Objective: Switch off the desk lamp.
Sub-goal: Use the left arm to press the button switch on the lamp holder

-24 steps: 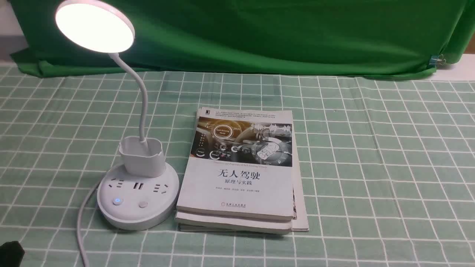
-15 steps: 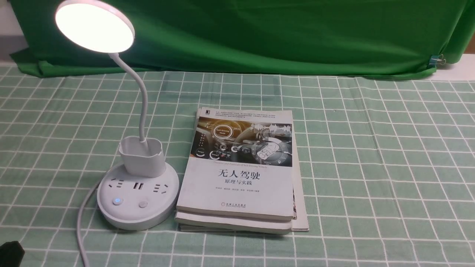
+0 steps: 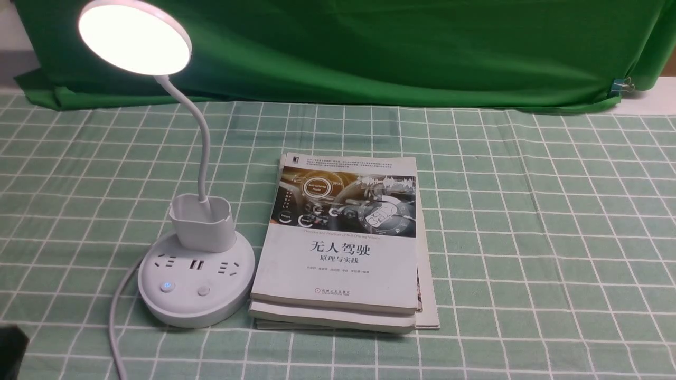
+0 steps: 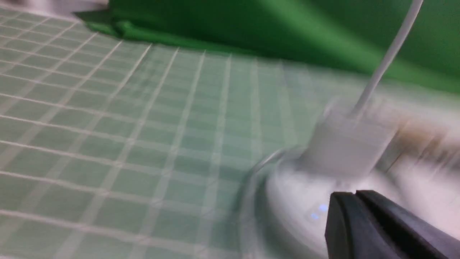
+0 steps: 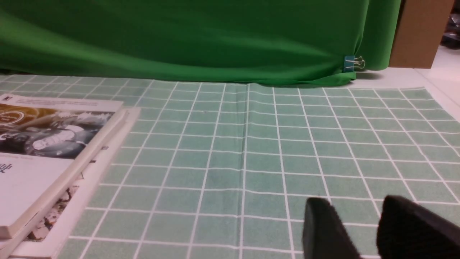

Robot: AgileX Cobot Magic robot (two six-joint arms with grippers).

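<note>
The white desk lamp stands at the left of the table in the front view. Its round disc head (image 3: pixel 134 37) is lit. A thin gooseneck (image 3: pixel 203 148) drops into a small cup (image 3: pixel 202 224) on the round base (image 3: pixel 195 309). The base has sockets, a blue-lit button (image 3: pixel 167 286) and a plain button (image 3: pixel 204 291). My left gripper (image 3: pixel 11 349) shows as a dark shape at the bottom left corner, apart from the base. In the blurred left wrist view the left gripper (image 4: pixel 355 196) is shut and empty, close to the base (image 4: pixel 287 201). My right gripper (image 5: pixel 354 208) is open and empty over the cloth.
A stack of books (image 3: pixel 343 248) lies right beside the lamp base and also shows in the right wrist view (image 5: pixel 43 151). The lamp's white cord (image 3: pixel 113 327) runs off the front edge. A green backdrop (image 3: pixel 396 47) hangs at the back over the checked tablecloth (image 3: pixel 528 237).
The left gripper's dark shape at the bottom left corner of the front view has shifted and reaches higher. The lamp stays lit and the books have not moved.
</note>
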